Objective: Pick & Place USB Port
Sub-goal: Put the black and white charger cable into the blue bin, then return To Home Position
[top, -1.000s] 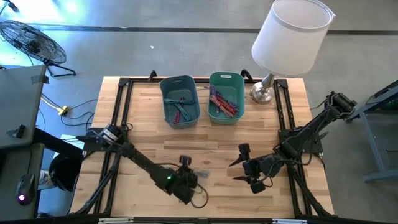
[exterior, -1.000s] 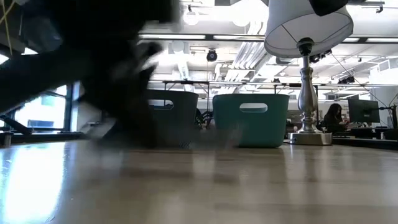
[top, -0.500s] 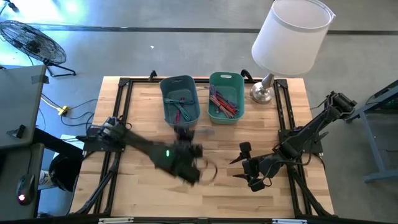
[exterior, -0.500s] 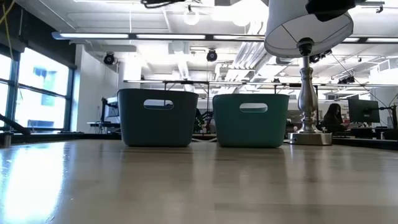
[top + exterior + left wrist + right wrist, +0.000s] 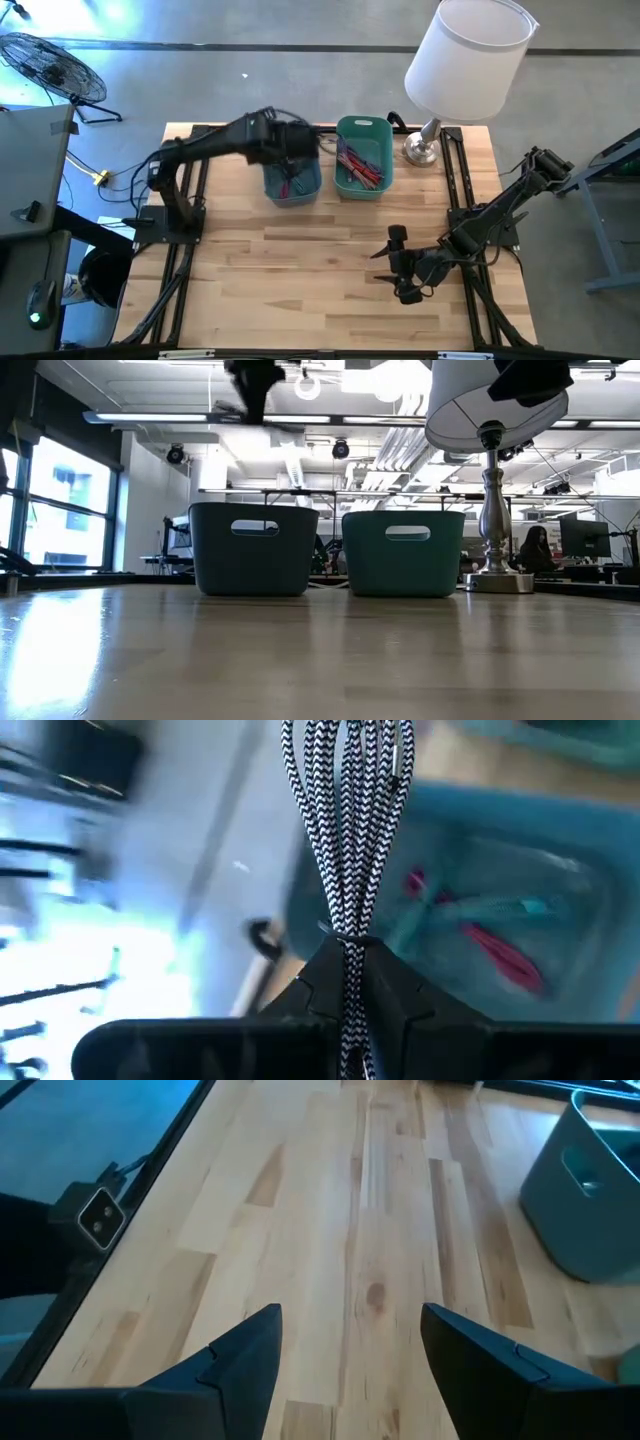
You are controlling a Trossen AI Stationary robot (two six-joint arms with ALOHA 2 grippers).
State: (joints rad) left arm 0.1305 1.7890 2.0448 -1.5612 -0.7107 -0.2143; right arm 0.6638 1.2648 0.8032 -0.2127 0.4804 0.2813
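The pick looks done and the placing is what remains. The left gripper (image 5: 300, 140) hangs above the grey-blue plastic bin (image 5: 290, 185) at the far edge of the wooden table (image 5: 320, 290), its fingers pinched together on a black-and-white braided USB cable (image 5: 348, 830). In the left wrist view the cable's bundled loops stand up out of the closed fingers, with the bin's open mouth beyond them. That bin already holds a few pink and teal cables. What is left, as I judge it, is to lower slightly and let go so the bundle drops inside rather than draping over the rim.

The right gripper (image 5: 350, 1345) waits low over the table near its right edge, fingers spread apart and holding nothing.

Just beside the grey-blue bin stands a teal plastic bin (image 5: 364, 157) with more coloured cables. A silver-based table lamp with a white shade (image 5: 467, 60) occupies the far right corner, well apart from the drop.
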